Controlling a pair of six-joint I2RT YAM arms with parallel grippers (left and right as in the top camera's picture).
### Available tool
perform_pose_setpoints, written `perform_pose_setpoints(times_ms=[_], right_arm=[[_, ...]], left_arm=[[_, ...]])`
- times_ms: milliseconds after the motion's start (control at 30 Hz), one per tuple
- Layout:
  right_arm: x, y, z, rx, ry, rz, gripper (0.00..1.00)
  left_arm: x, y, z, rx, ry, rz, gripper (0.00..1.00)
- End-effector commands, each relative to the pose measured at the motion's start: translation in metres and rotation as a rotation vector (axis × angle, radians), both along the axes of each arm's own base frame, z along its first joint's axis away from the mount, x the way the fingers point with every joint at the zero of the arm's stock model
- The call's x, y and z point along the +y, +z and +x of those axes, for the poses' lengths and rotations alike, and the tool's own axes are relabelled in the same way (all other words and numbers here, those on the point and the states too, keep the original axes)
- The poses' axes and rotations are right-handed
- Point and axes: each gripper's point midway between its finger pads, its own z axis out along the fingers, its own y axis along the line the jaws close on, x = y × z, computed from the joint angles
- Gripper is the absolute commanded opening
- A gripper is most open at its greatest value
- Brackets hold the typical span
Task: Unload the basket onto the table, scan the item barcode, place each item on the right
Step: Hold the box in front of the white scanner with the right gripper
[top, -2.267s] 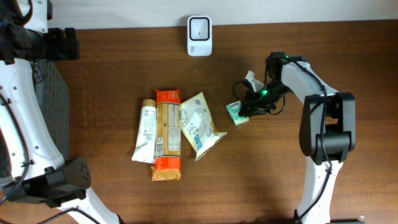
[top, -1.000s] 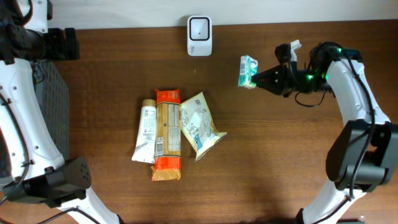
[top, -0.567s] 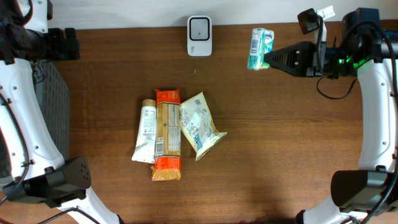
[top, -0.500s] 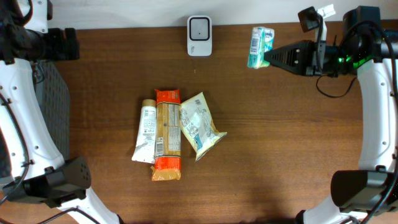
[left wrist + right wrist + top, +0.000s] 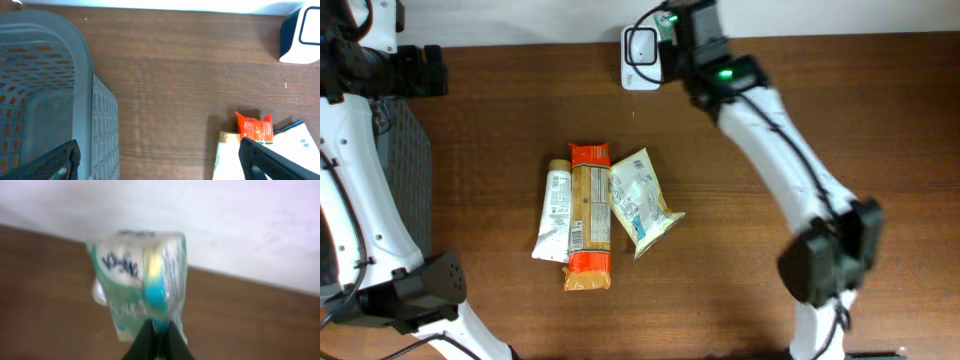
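A green and white soft pack (image 5: 142, 280) with a blue seam hangs blurred in the right wrist view, above the brown table by the white wall. My right gripper (image 5: 159, 336) is shut on the pack's lower edge. From overhead, the right arm (image 5: 770, 140) reaches across to the back edge, its wrist right beside the white scanner (image 5: 640, 45); the pack is mostly hidden under the wrist there. My left gripper (image 5: 160, 165) stands open over bare table by the basket, nothing between its fingers. The scanner (image 5: 300, 35) also shows in the left wrist view.
A white tube (image 5: 555, 210), an orange-ended cracker pack (image 5: 588, 215) and a clear pouch (image 5: 642, 200) lie side by side mid-table. A grey mesh basket (image 5: 405, 180) stands at the left edge, below the left arm.
The right arm has swung left along the back edge with the pack, from the far right to right beside the scanner. The left arm has not moved.
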Motion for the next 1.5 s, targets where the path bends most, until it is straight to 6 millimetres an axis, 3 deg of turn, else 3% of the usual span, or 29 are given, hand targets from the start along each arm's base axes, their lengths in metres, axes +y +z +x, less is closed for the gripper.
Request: perform_pose_setpoints(times_ms=[0, 167, 233, 367, 467, 567, 700, 1067, 1167, 1267, 1367, 1400, 1467], right_arm=[[-0.018, -0.023, 0.029, -0.067, -0.096, -0.236, 0.04], [-0.001, -0.002, 0.063, -0.138, -0.072, -0.322, 0.04], [0.012, 0.004, 0.071, -0.168, -0.024, -0.275, 0.04], [0.023, -0.017, 0.085, -0.19, 0.034, -0.335, 0.04], [0.029, -0.05, 0.098, -0.18, 0.105, -0.466, 0.04], [0.04, -0.084, 0.101, -0.138, 0.227, -0.615, 0.04], [0.041, -0.104, 0.102, -0.109, 0.282, -0.703, 0.04], [0.055, -0.106, 0.096, -0.111, 0.3, -0.701, 0.04], [0.057, -0.088, 0.092, -0.126, 0.261, -0.624, 0.04], [0.059, -0.054, 0.074, -0.108, 0.275, -0.498, 0.04], [0.06, 0.002, 0.022, -0.011, 0.329, -0.237, 0.04], [0.056, 0.012, 0.012, 0.011, 0.307, -0.173, 0.04], [0.026, 0.038, -0.025, 0.126, 0.184, 0.031, 0.04]], left_arm=[[-0.001, 0.003, 0.0, -0.009, -0.017, 0.006, 0.99], [-0.001, 0.003, 0.0, -0.009, -0.017, 0.006, 0.99], [-0.001, 0.003, 0.0, -0.009, -0.017, 0.006, 0.99], [-0.001, 0.003, 0.0, -0.009, -0.017, 0.006, 0.99], [-0.001, 0.003, 0.0, -0.009, -0.017, 0.006, 0.99], [-0.001, 0.003, 0.0, -0.009, -0.017, 0.006, 0.99], [-0.001, 0.003, 0.0, -0.009, -0.017, 0.006, 0.99], [-0.001, 0.003, 0.0, -0.009, -0.017, 0.006, 0.99], [-0.001, 0.003, 0.0, -0.009, -0.017, 0.006, 0.99], [-0.001, 0.003, 0.0, -0.009, -0.017, 0.006, 0.99], [-0.001, 0.003, 0.0, -0.009, -0.017, 0.006, 0.99], [-0.001, 0.003, 0.0, -0.009, -0.017, 0.006, 0.99], [-0.001, 0.003, 0.0, -0.009, -0.017, 0.006, 0.99]])
